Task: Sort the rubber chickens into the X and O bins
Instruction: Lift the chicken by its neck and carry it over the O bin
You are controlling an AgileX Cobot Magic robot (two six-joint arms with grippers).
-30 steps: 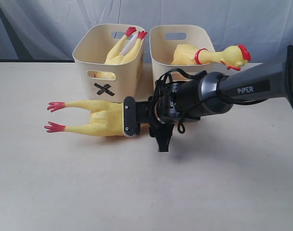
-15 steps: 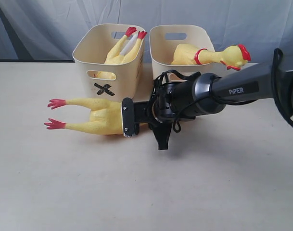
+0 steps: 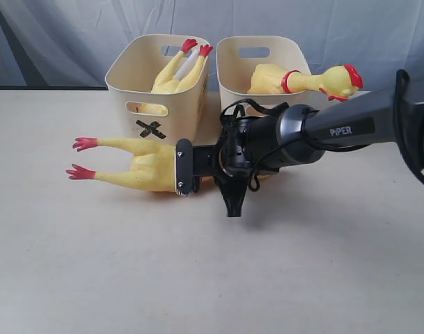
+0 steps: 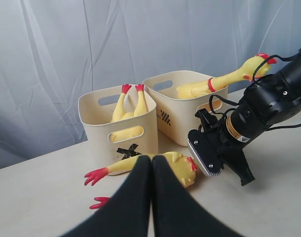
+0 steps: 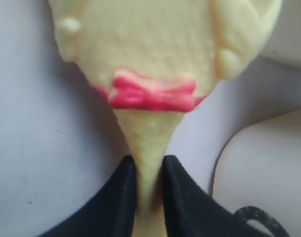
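One rubber chicken [image 3: 138, 167] stretches along the table in front of the X bin [image 3: 131, 80], red feet pointing left. My right gripper [image 3: 185, 168] is shut on its neck, and the right wrist view shows the yellow neck pinched just below the red band [image 5: 150, 94] by that gripper [image 5: 148, 165]. A second chicken [image 3: 175, 69] stands feet-up inside the X bin. A third chicken [image 3: 302, 80] hangs head-first over the rim of the other bin [image 3: 229, 76], whose mark I cannot read. My left gripper [image 4: 151, 160] is shut on nothing, well back from the bins.
Both bins stand side by side at the table's far edge against a grey curtain [image 3: 58, 35]. The right arm [image 3: 351, 129] crosses in front of the right-hand bin. Bare tabletop [image 3: 198, 278] lies toward the front.
My right gripper has closed on the chicken's neck; its feet now sit higher and a little further right. The bins and the other two chickens have stayed put.
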